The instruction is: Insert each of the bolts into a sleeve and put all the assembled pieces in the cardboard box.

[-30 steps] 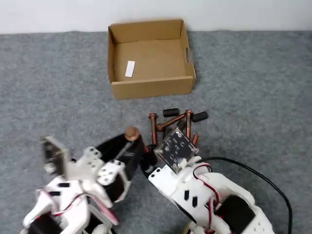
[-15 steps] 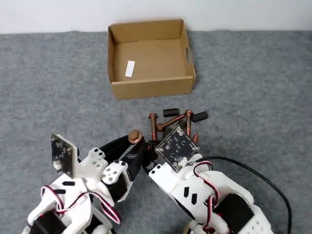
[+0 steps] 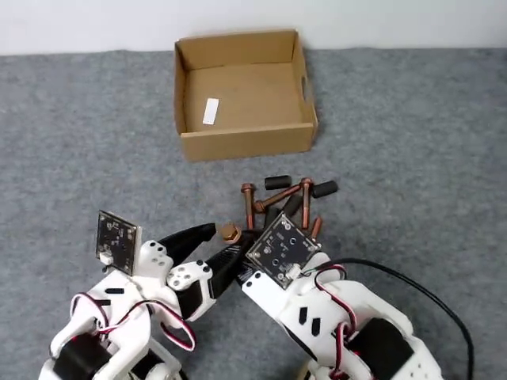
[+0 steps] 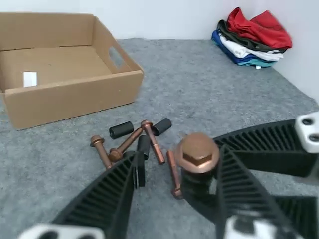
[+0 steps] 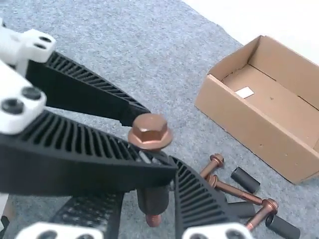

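Bolt [image 4: 199, 154] stands in sleeve [image 5: 154, 199] pinched by right gripper [image 5: 149, 191]; left gripper [image 4: 177, 159] spread around bolt head.

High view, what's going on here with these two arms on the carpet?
The right gripper holds a black sleeve with a copper bolt standing in it. The left gripper is open, its fingers on either side of the bolt's head. More bolts and sleeves lie loose before the cardboard box, which holds no assembled piece yet.

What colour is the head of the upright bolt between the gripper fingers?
The bolt head is copper brown, clearest in the left wrist view.
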{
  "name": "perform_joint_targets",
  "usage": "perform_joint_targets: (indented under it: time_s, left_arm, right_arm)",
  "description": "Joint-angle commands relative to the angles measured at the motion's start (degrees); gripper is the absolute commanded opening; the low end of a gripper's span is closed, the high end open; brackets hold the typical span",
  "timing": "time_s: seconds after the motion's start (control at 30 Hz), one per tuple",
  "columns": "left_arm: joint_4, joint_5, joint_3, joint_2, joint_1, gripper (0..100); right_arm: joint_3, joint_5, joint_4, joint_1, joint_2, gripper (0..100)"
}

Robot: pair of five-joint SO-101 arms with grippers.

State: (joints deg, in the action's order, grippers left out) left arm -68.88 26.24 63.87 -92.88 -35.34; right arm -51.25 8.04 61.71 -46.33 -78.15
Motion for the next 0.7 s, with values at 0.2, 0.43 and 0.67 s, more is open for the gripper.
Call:
perform_joint_targets:
  time_s: [0.2,0.43,0.67]
  left_arm:
    - [-6.9,-1.8,-9.7,0.6,-2.0,30]
    - [-10.8,-1.8,-12.4,0.6,-1.8,30]
    - [-8.4,-9.6,-6.9,0.2,12.7,0]
  right_arm:
    - [3.9,-0.3,-2.7,1.1,0.0,0.9]
    - [3.9,-0.5,-2.6,2.5,0.2,0.9]
    - [10.7,-13.1,-3.1,16.0,15.5,0.8]
